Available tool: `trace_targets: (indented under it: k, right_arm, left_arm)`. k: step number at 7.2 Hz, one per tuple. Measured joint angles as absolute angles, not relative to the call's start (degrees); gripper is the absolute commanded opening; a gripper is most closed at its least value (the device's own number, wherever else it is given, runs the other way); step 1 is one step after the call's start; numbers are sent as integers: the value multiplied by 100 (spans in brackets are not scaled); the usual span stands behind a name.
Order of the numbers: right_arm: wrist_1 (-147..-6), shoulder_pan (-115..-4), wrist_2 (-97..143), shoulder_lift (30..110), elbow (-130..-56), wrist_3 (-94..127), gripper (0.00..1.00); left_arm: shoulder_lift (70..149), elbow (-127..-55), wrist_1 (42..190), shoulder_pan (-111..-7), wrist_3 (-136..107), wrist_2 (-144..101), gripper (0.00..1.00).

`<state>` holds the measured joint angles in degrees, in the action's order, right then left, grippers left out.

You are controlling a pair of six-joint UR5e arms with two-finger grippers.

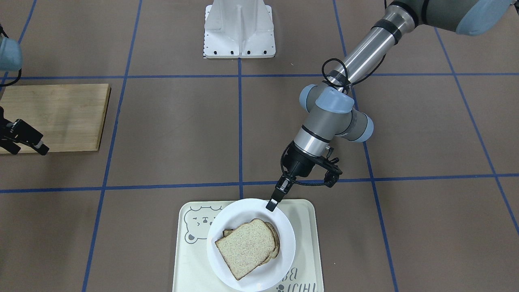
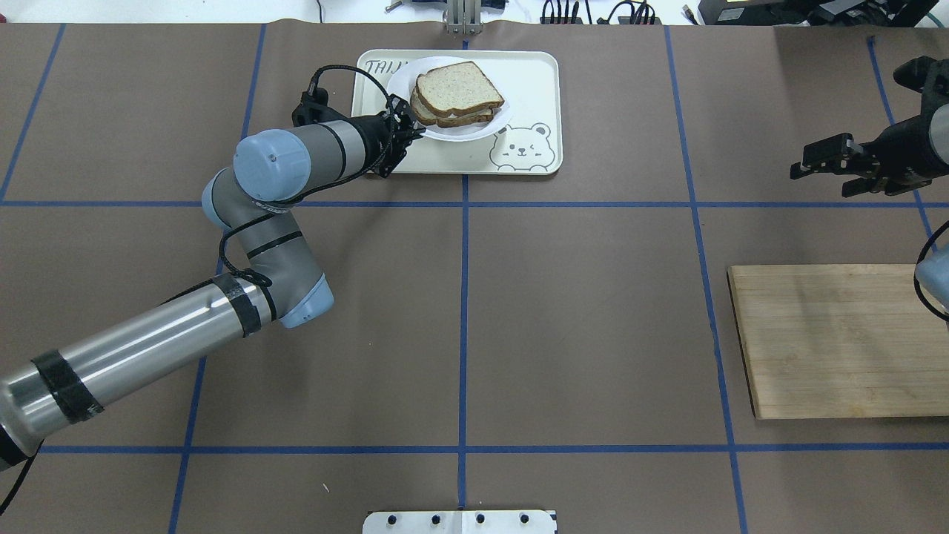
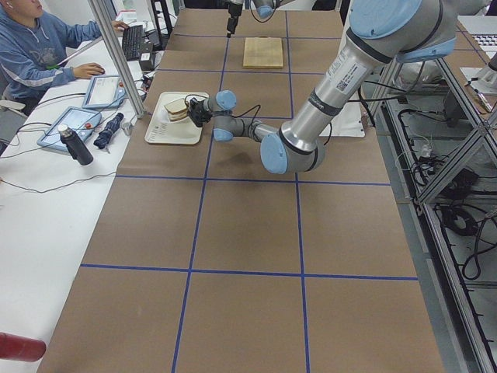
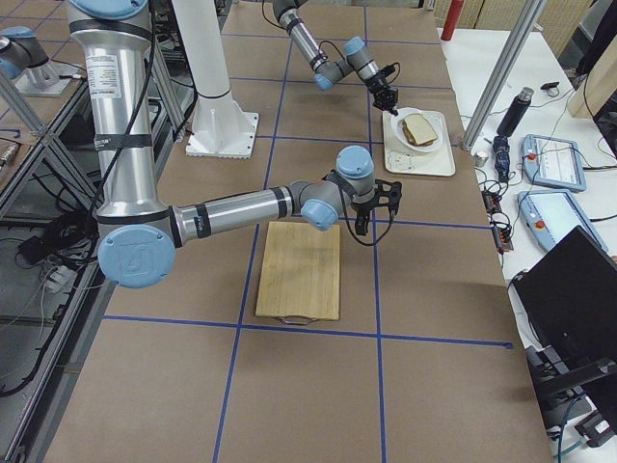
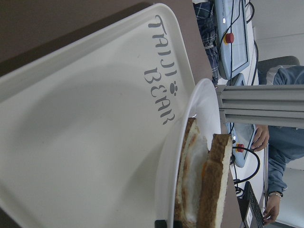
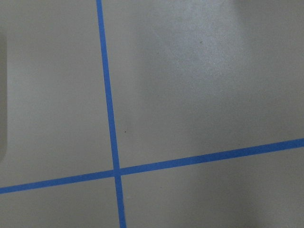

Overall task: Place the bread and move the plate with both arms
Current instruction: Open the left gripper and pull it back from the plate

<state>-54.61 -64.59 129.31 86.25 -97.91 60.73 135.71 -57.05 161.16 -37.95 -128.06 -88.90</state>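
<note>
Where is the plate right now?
In the overhead view, the plate is held up above the cream tray at the table's far edge, near the centre line. It carries the bread, and the left gripper is at its near-left rim.

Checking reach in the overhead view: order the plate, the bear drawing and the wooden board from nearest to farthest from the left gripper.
1. plate, its rim in the left gripper.
2. bear drawing, tray right corner.
3. wooden board, far right.
</note>
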Motion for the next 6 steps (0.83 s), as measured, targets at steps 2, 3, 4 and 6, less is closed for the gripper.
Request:
trace_targets:
  k: [2, 3, 4, 6]
  right_arm:
    - [-5495, -6478, 12929, 8625, -9809, 6073, 100]
    - [-5530, -6498, 12929, 8620, -9838, 6073, 100]
    - [-5584, -6519, 12931, 8600, -9871, 6073, 100]
    - [-5782, -6594, 12936, 8495, -9943, 6073, 100]
  left_arm:
    - [13570, -5642, 16117, -3762, -12806, -8886, 15]
    - [13570, -5621, 16118, -3752, -12804, -8888, 65]
    - [13568, -5609, 16121, -3732, -12788, -8891, 98]
    - [13503, -5682, 16125, -3708, -12694, -8908, 99]
